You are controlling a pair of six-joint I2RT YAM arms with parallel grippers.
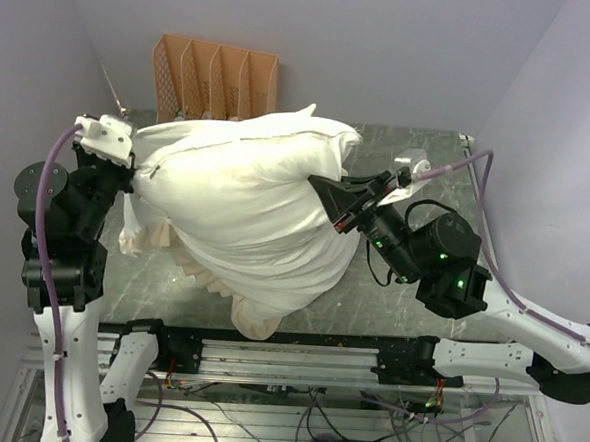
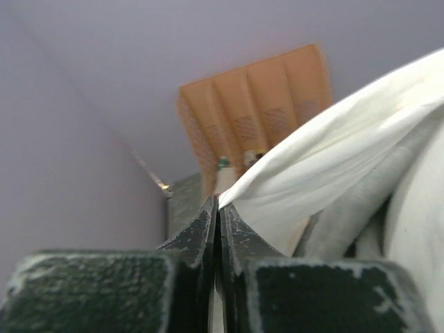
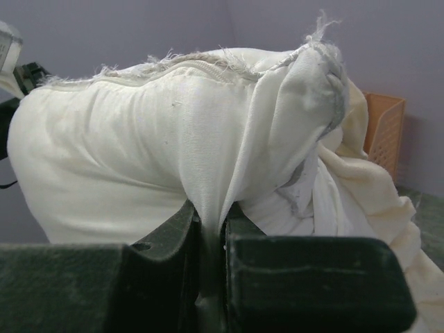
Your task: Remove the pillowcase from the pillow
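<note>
1. Centrally, right gripper: jaws clenched on a pinched fold of white cloth. The fold rises from the tips into the plump body of the pillow, and a frayed seam runs along the top, above the grip.
2. Left gripper: jaws pressed together, with a tapering point of white cloth ending right at the tips. It is apparently a corner of the pillow; whether any lining is caught with it cannot be told.
3. Between the two grippers: the pillow spans from one grip to the other and appears raised off the table.
4. Below and beside the left gripper: the pillowcase hangs as limp cream cloth, its frill draped under the pillow.
5. Beyond the left gripper's tips: an orange rack.
6. Progress, as a judgement: most of the pillow looks bare, so the stripping seems well advanced. The case appears to cling underneath and remains to be drawn or shaken clear.
</note>
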